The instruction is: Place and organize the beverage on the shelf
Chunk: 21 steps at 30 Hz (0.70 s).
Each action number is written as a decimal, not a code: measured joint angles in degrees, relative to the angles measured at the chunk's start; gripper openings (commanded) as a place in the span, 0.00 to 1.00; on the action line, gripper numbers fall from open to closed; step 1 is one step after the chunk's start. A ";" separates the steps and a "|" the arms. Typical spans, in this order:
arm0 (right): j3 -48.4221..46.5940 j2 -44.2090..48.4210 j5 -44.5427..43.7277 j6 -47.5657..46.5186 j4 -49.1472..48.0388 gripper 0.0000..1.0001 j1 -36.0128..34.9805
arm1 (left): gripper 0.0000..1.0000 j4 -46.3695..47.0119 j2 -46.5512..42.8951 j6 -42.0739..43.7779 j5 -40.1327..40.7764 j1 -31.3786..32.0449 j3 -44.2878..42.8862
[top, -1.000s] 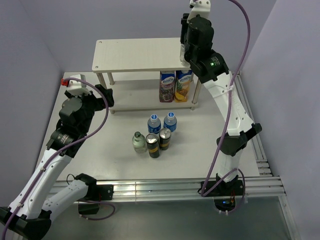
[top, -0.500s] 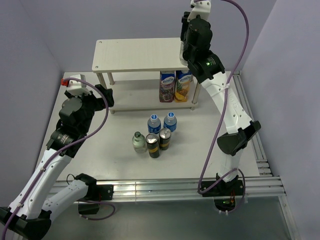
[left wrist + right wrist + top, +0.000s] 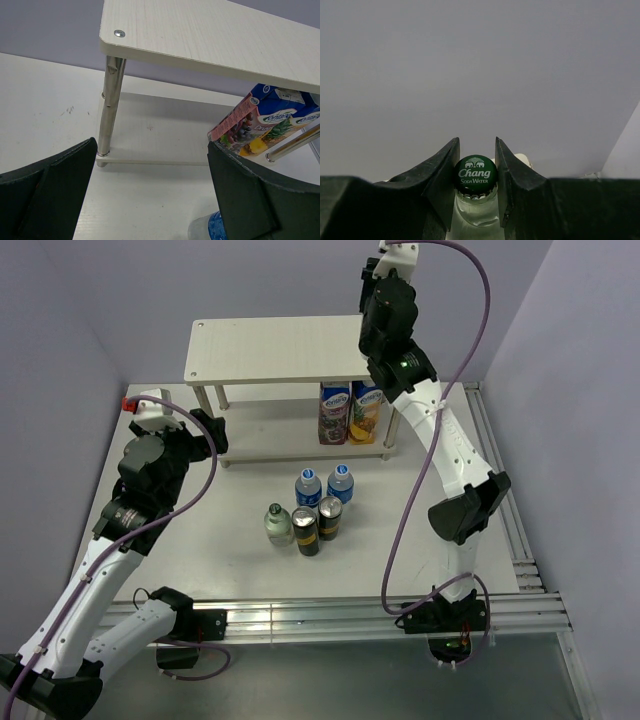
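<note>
Since a moment ago the right arm [image 3: 440,430] has swung further back over the right end of the shelf [image 3: 270,350], and its elbow sits closer in; the left arm [image 3: 150,490] has stayed where it was.

The white bench [image 3: 400,530] holds everything; the shelf stands at its far side, with a top board and a lower board; the left arm is bent at the left side of the bench, near the shelf's left legs.

The left tool [image 3: 151,146] has its two fingers wide apart, with nothing between them; it looks at the left front leg of the shelf.

The right tool [image 3: 476,145] is clamped on the neck of a held glass bottle [image 3: 475,210], just under its green cap [image 3: 476,172]; the cap pokes up between the finger ends; I cannot tell if this bottle stands on the top board, because the arm hides it from above.

Two juice cartons [image 3: 350,412] stand side by side on the lower board, at its right end.

On the bench, in front of the shelf, stands a tight little group; two water bottles [image 3: 308,486] at the back; two cans [image 3: 306,530] just in front of them; a second glass bottle [image 3: 277,523] just left of the cans.
</note>
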<state>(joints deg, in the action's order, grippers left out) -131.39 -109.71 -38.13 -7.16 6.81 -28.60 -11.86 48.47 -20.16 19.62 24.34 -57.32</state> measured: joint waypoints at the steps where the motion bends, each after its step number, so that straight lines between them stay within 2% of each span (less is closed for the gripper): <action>1: 0.00 -0.24 -0.04 -0.17 -0.72 0.00 0.07 | 0.99 0.00 0.00 0.00 0.00 0.00 0.00; 3: 0.24 -0.31 -0.33 -0.22 -1.38 0.01 0.11 | 0.99 0.00 0.02 0.02 0.02 0.00 0.00; 4: 0.44 -0.31 -0.44 -0.22 -1.68 0.21 0.11 | 0.99 0.00 0.02 0.02 0.02 0.00 0.00; 6: 1.73 0.09 -0.55 -0.24 -3.19 0.49 0.13 | 0.99 0.00 0.02 0.02 0.02 0.00 0.00; 7: 2.34 0.35 -0.55 0.00 -3.69 0.68 0.13 | 0.99 0.00 0.02 0.02 0.02 0.00 0.00; 8: 3.30 0.72 -0.90 0.61 -3.48 0.74 0.13 | 0.99 0.00 0.02 0.04 0.02 0.00 0.00; 9: 4.09 0.83 -1.16 0.55 -3.13 0.89 0.15 | 0.99 0.00 0.02 0.04 0.02 0.00 0.00; 10: 4.94 0.85 -1.51 0.98 -2.82 0.97 0.17 | 0.99 0.00 0.04 0.09 0.04 0.00 0.00; 12: 6.34 0.76 -1.57 1.31 -1.31 1.00 0.26 | 0.99 0.00 0.04 0.20 0.07 0.00 0.00; 21: 12.00 2.56 -2.67 2.73 0.46 1.00 -0.15 | 0.99 0.00 0.04 0.76 0.35 0.00 0.00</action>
<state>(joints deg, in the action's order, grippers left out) -119.39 -107.15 -40.80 -4.43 7.27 -28.75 -11.86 48.51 -19.40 19.97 24.34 -57.32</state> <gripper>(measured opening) 0.998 0.994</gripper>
